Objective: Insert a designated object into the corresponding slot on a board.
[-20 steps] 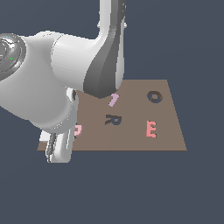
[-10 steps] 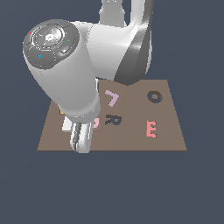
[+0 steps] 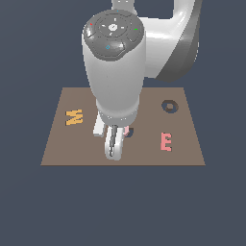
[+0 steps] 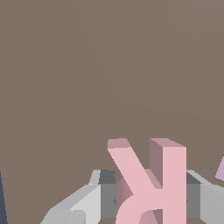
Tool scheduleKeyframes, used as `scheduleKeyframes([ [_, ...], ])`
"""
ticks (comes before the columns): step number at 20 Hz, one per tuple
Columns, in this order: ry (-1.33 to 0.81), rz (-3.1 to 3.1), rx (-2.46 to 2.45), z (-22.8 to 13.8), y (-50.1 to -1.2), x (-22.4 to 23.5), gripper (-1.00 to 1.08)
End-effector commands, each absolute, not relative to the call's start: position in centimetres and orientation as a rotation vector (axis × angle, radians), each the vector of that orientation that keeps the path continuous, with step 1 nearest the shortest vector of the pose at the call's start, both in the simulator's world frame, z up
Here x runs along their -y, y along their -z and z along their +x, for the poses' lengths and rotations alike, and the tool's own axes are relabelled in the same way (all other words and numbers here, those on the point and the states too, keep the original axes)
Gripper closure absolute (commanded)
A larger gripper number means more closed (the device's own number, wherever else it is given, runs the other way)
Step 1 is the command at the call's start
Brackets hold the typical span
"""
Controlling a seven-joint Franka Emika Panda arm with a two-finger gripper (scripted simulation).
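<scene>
The pink R (image 4: pixel 151 183) is clamped between the two fingers of the gripper (image 4: pixel 148 199) and is held above the brown board (image 3: pixel 57 144). On that board, an orange W (image 3: pixel 74 116) lies toward the exterior view's left of the gripper; a salmon E (image 3: pixel 166 142) and a ring-shaped recess (image 3: pixel 168 106) lie toward its right.

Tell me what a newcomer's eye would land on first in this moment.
The bulky white arm fills the middle of the exterior view, hiding much of the brown board. In the wrist view a pink R sits between the gripper fingers. An orange W lies at the exterior view's left, a salmon E at its right.
</scene>
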State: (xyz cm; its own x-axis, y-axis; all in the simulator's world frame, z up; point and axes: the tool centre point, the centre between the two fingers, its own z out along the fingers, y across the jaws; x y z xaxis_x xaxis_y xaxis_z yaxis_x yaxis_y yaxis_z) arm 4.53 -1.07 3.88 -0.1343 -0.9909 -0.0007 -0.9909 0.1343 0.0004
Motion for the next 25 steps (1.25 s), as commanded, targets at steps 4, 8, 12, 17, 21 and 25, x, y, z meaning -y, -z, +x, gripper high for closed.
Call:
scheduleKeyframes([
  [4, 0.000, -2.043, -2.386, 4.26, -4.00, -0.38, 1.08],
  [8, -0.001, -2.045, -2.385, 4.29, -3.98, -0.50, 1.08],
  [12, -0.001, -2.042, -2.387, 4.31, -3.36, -0.51, 1.08],
  [17, -0.002, -2.040, -2.388, 4.31, -3.01, -0.50, -0.92],
  [21, -0.002, -2.040, -2.388, 4.31, -3.01, -0.50, -0.92],
  [25, -0.002, -2.040, -2.388, 4.31, -3.01, -0.50, -0.92],
])
